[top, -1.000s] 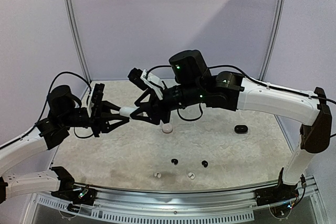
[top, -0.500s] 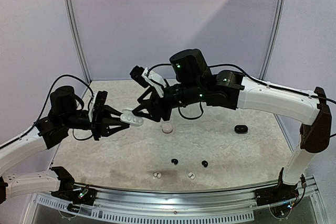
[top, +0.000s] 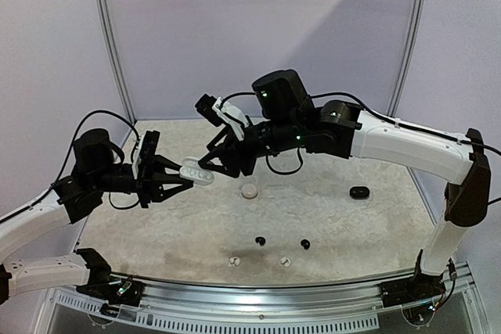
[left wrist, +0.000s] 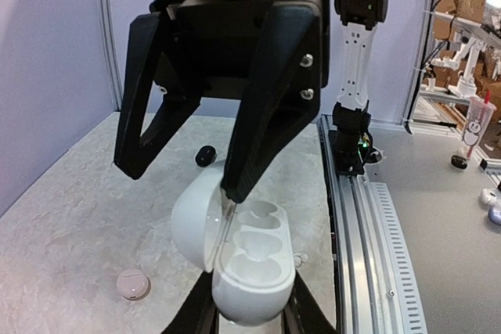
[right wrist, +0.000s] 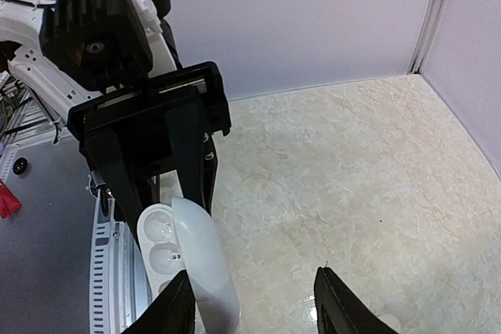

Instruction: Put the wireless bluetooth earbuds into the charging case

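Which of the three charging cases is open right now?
The white case in the left gripper: lid swung up, sockets empty. The loose white case and the black case lie closed on the table.

The open charging case (left wrist: 250, 267) is glossy white, inside and out. The left gripper (top: 186, 176) and right gripper (top: 211, 165) are matte black. The left arm (top: 31, 224) and right arm (top: 399, 146) have white links and black joints, and small green lights (top: 264, 100) glow on the right one. The desk (top: 376, 224) is cream with faint beige marbling. Toward its near edge lie two black earbuds (top: 260, 240) and two white earbuds (top: 233, 260). Mid-desk is a white closed case (top: 249, 191), and toward the right edge a black case (top: 359, 192). The walls (top: 235, 37) are pale lilac.
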